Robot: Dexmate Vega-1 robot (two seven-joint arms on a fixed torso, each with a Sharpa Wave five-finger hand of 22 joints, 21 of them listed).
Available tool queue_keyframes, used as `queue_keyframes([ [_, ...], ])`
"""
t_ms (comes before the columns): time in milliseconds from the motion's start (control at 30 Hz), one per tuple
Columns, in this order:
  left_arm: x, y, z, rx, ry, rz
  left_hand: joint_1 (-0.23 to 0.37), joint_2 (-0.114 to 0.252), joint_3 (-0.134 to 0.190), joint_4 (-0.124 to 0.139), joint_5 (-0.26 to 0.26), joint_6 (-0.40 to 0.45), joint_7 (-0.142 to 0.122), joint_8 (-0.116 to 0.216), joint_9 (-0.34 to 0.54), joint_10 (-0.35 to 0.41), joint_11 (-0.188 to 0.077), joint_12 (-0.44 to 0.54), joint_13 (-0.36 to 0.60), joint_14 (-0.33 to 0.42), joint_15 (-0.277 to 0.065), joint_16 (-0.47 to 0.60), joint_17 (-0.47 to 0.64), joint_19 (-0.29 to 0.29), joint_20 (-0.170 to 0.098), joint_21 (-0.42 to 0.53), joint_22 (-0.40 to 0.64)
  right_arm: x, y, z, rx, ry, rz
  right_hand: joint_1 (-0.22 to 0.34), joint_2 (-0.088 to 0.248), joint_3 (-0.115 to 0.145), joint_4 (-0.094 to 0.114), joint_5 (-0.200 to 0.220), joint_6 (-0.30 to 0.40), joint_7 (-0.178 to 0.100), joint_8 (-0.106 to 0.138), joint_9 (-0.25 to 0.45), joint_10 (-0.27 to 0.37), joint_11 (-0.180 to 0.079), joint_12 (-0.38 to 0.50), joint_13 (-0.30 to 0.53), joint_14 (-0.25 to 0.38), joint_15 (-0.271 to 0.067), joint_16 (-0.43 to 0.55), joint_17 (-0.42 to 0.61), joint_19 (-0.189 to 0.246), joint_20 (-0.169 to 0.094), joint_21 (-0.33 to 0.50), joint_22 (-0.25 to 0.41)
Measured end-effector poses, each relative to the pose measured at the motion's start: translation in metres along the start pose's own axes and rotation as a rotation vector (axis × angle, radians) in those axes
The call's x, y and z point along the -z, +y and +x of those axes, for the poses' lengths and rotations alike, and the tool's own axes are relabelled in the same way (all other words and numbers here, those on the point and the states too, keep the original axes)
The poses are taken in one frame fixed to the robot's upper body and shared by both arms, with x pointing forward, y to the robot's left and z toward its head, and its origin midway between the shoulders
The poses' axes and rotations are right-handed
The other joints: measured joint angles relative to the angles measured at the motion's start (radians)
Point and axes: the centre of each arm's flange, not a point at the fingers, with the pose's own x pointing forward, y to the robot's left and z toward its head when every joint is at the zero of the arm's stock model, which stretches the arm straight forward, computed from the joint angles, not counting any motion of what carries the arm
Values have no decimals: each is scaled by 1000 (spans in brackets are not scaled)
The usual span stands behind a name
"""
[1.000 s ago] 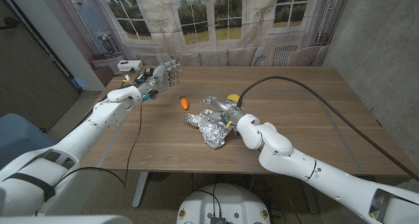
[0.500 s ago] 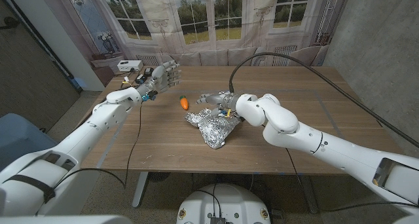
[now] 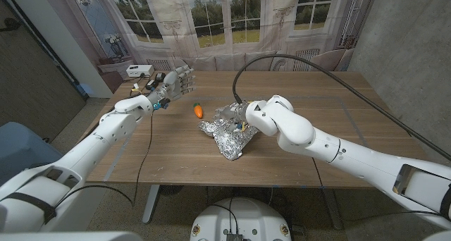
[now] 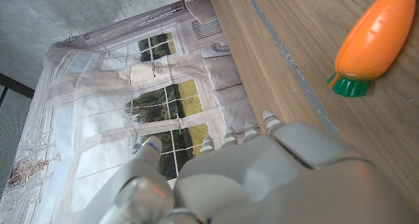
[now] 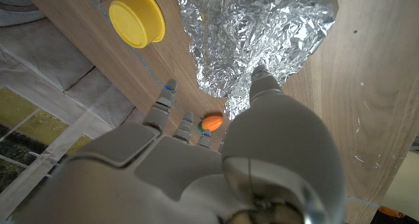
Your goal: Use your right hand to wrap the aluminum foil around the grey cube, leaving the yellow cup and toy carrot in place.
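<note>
Behind the wooden counter (image 3: 331,114) hangs a printed backdrop of tall windows and trees, with a concrete wall to the robot's right. Crumpled aluminum foil (image 3: 229,137) lies mid-counter, directly beneath and in front of the right hand (image 3: 236,114); the grey cube cannot be made out under the foil. In the right wrist view the right hand (image 5: 216,165) hovers over the foil (image 5: 262,34) with its fingertips (image 5: 260,74) pointing toward the sheet's edge; the hand is open and does not pinch the foil. The yellow cup (image 5: 136,18) lies on the counter beyond the fingertips, close beside the foil's far edge. The toy carrot (image 3: 199,110) lies between the two hands, near the foil on its left side, and appears small past the right fingertips (image 5: 211,123). The left hand (image 3: 173,82) is raised above the counter's far left part, well apart from the foil, fingers spread and holding nothing. In the left wrist view the carrot (image 4: 373,40) lies on the wood just beyond the left hand (image 4: 262,178).
</note>
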Motion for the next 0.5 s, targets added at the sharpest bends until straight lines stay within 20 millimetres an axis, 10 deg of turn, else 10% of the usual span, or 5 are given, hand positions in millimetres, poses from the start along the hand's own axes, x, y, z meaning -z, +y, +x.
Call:
queue_keyframes([
  [500, 3, -10, -7, -15, 10, -8, 0, 0, -4, 4, 0, 0, 0, 0, 0, 0, 0, 0, 0, 0, 0, 0, 0, 0, 0, 0, 0, -5, 3, 19, -49, -31, -159, 83, 33, 53, -26, 8, -107, 0, -4, 0, -2, 3, 5, 0, -20, -20, 5, -14, 61, 0, 0, -1],
])
